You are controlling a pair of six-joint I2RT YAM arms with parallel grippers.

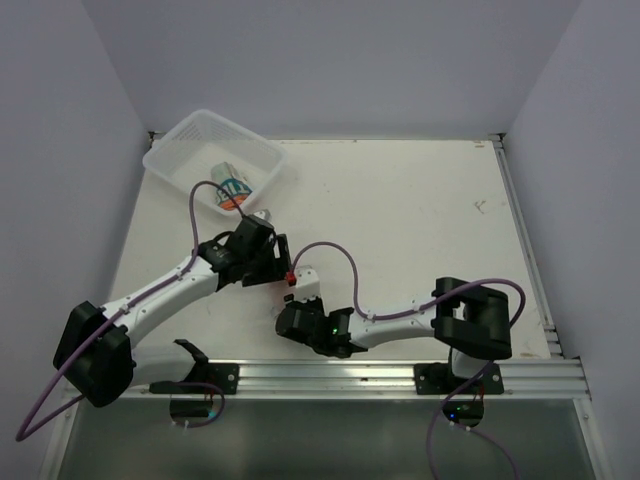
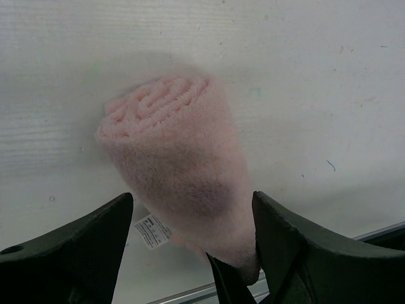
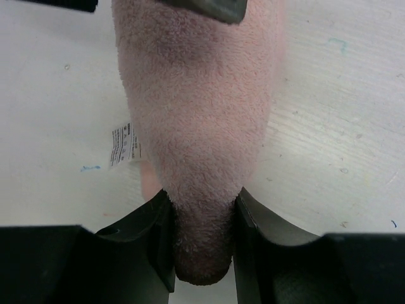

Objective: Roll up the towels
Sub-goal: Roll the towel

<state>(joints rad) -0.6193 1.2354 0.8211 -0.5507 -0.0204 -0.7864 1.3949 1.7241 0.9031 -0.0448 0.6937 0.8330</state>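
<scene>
Risk to pink towel point(image 2: 183, 171): likely to loosen or fan open at the wide spiral end, with only the narrow end pinched and nothing binding the rest.
Risk from left end effector point(image 2: 193, 201): fingers spread on both sides of the roll, one just beside the fleece; liable on any sideways drift to drag a layer out or snag the tag point(image 2: 152, 231).
Risk from right end effector point(image 3: 202, 197): pinching the very tip of the roll; prone on a lift or twist to lose the cloth, or to cone the roll further.
Left arm pose: stretched from lower left of top view toward centre, wrist tipped down, straddling the roll, gripping nothing.
Right arm pose: folded low across bottom centre of top view, elbow at right, facing the left arm.
Pink towel place: rolled and tapered, between the two end effectors, centre-left of top view, on or just over the worktop point(image 1: 420, 220); contact unclear.
Printed towel point(image 1: 232, 185): in basket point(image 1: 175, 160), upper left of top view; apparently rolled, judged done.
</scene>
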